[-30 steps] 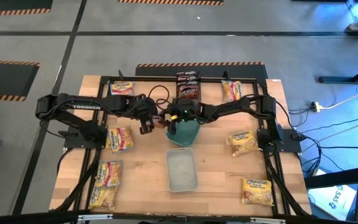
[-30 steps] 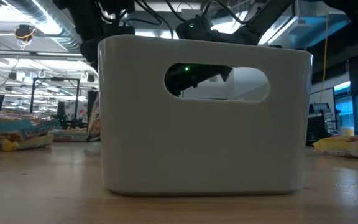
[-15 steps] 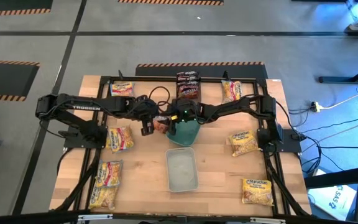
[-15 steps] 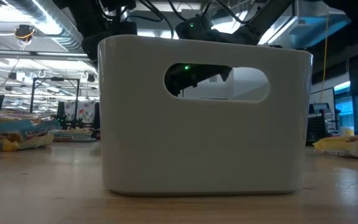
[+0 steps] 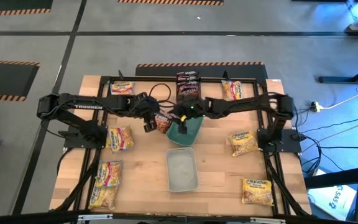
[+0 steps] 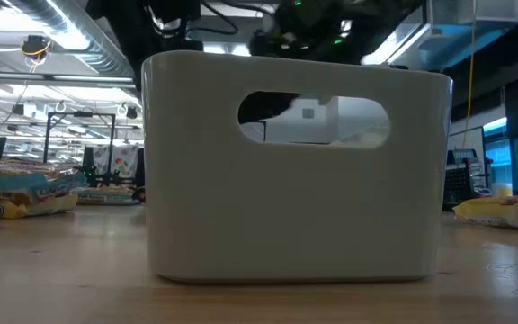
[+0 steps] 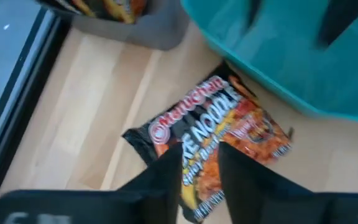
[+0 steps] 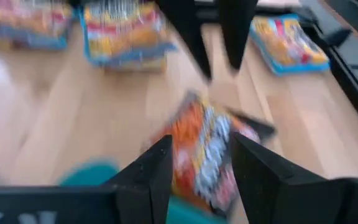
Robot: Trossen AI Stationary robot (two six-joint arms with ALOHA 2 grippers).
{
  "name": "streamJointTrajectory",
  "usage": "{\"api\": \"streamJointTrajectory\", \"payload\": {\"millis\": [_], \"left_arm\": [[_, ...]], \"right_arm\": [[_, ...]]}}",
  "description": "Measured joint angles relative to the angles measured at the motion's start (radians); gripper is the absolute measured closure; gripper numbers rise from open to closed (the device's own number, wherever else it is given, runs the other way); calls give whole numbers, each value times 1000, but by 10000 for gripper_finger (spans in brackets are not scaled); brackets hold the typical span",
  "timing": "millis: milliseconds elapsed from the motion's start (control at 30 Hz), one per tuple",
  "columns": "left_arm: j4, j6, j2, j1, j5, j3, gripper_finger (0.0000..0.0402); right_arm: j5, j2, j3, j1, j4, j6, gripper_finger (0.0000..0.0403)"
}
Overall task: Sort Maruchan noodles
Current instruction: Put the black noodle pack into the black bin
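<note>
Both arms meet near the middle of the bench's far half. My left gripper (image 5: 149, 126) hangs just over a dark packet (image 5: 161, 123) with an orange print, crinkly plastic, flat and rectangular, lying on the bare wood against the left side of the teal tray (image 5: 188, 132). In the left wrist view the two dark fingers (image 7: 160, 177) stand a little apart with the packet (image 7: 219, 140) showing through the gap; I cannot tell whether they touch it.

My right gripper (image 5: 180, 124) sits at the teal tray's left rim, close to the same packet. In the right wrist view its fingers (image 8: 151, 171) are partly open, and the packet (image 8: 207, 152) lies beyond them, blurred; nothing is pinched that I can see.

The teal tray is smooth plastic with rounded corners. Just nearer the bench's front edge sits a pale frosted tray (image 5: 181, 170), rectangular, its handle slot facing the low camera. A dark grey tray (image 5: 188, 86) at the far edge holds dark red-brown packets.

Other packets lie flat and scattered on the wood:
- yellow ones (image 5: 119, 139) along the left side
- one (image 5: 121, 89) near the far left corner
- one (image 5: 231, 91) at the far edge, right of the grey tray
- one (image 5: 243, 143) at the right side
- one (image 5: 257, 191) near the front right corner
</note>
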State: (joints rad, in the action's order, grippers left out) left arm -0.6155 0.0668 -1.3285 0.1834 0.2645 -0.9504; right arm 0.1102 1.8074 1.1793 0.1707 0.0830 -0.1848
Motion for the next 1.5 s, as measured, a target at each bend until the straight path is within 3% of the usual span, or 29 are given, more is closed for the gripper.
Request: {"api": "streamJointTrajectory", "payload": {"millis": [200,367,533,633,900,1267,1500], "left_arm": [[34,10,-1,87,-43,0,237],[121,64,-50,164,-83,0,230],[148,109,-159,229,-126,-1,232],[150,116,-229,233,-175,0,232],[90,200,-315,174,-177,-1,232],[-190,225,-281,-3,-161,-2,232],[-201,296,-186,-194,-27,2,232]], "right_arm": [[-79,-196,-229,0,64,-37,259],[-84,-295,-449,0,267,-11,259],[-82,-307,-568,0,397,55,259],[-83,-302,-587,0,402,73,259],[-84,-302,-589,0,425,70,259],[-94,-300,-566,0,455,121,260],[-79,-209,-415,-20,338,191,260]]}}
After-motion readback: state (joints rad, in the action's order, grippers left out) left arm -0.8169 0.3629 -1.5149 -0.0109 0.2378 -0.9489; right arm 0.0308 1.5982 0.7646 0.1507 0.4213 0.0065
